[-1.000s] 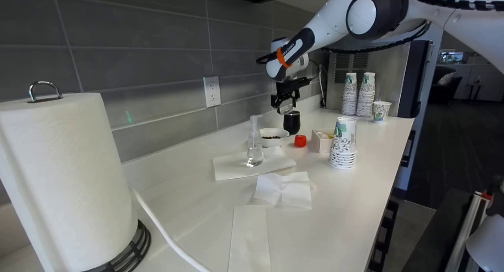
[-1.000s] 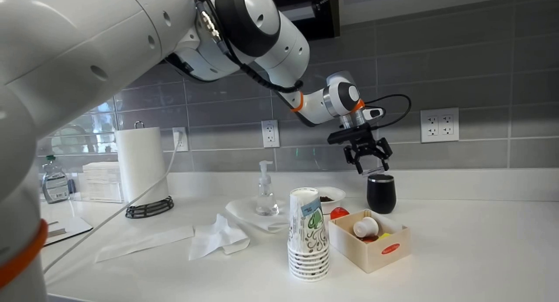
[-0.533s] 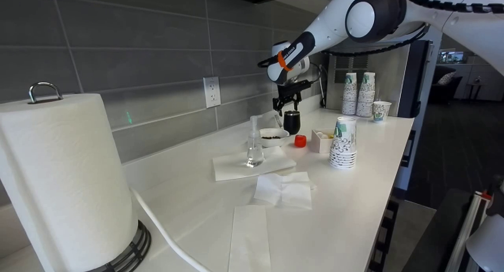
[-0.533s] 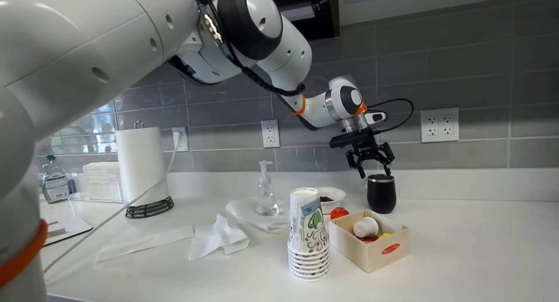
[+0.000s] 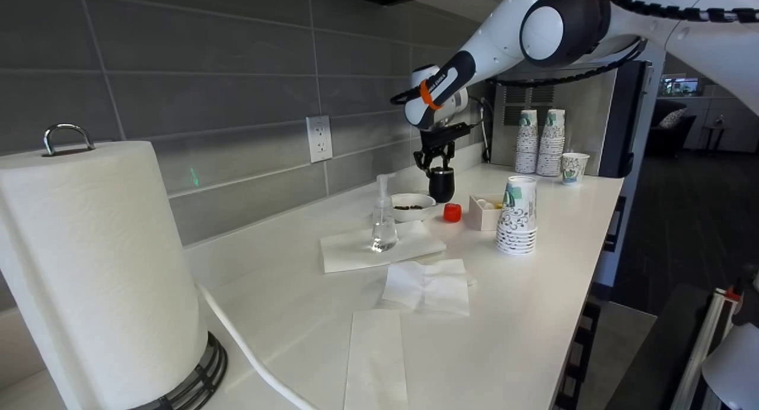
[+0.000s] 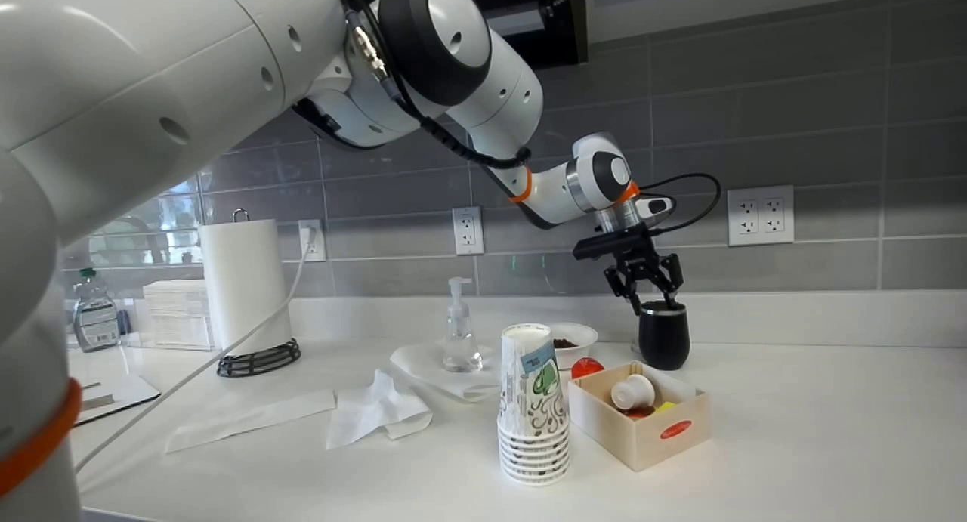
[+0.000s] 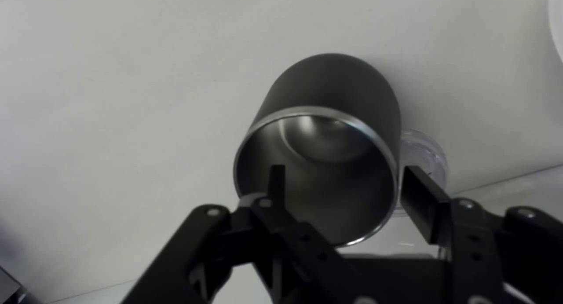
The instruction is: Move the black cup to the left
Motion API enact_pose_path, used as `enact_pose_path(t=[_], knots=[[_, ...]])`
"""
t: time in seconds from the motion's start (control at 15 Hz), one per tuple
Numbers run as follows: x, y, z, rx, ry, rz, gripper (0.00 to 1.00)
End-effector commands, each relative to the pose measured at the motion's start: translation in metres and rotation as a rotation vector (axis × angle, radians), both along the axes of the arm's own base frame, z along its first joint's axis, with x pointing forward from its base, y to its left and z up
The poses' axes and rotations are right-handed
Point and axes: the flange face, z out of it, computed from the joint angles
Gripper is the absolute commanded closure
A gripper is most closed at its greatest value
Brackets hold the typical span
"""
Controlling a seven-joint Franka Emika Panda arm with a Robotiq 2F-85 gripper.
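The black cup (image 6: 664,341) stands upright on the counter close to the back wall, with a silver rim. It also shows in an exterior view (image 5: 441,186) and in the wrist view (image 7: 336,82), where its hollow inside is visible. My gripper (image 6: 654,308) points down at the cup's mouth. In the wrist view the gripper (image 7: 345,167) is open: one finger is over or inside the mouth, the other is outside the wall. A thin gap shows between the outer finger and the wall. Whether the inner finger touches the cup is unclear.
A clear round piece (image 7: 426,156) lies beside the cup. A white bowl (image 6: 576,341), a red object (image 6: 586,368) and a wooden box (image 6: 638,431) stand nearby. Stacked paper cups (image 6: 533,405) and a soap dispenser (image 6: 461,337) stand farther off. The tiled wall (image 6: 755,129) is behind.
The clear piece left my fingers and dropped beside the cup. My gripper moved down and slightly right, and its fingers drew a little closer. The cup shifted slightly right.
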Motion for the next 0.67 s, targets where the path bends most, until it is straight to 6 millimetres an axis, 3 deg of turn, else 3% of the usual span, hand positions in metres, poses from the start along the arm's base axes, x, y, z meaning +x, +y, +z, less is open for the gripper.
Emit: enact_pose_path(t=[0.0,0.07,0.13,0.27,0.6], knots=[[0.0015,-0.0047,0.0012,-0.001,-0.009,-0.019,0.01],[0.0011,-0.0052,0.0005,0.000,-0.009,-0.019,0.08],[0.0003,-0.0060,-0.0011,0.000,-0.006,-0.016,0.34],[-0.0006,-0.0069,-0.0030,0.003,-0.005,-0.018,0.34],[-0.0030,-0.0082,-0.0041,0.012,-0.007,-0.023,0.74]])
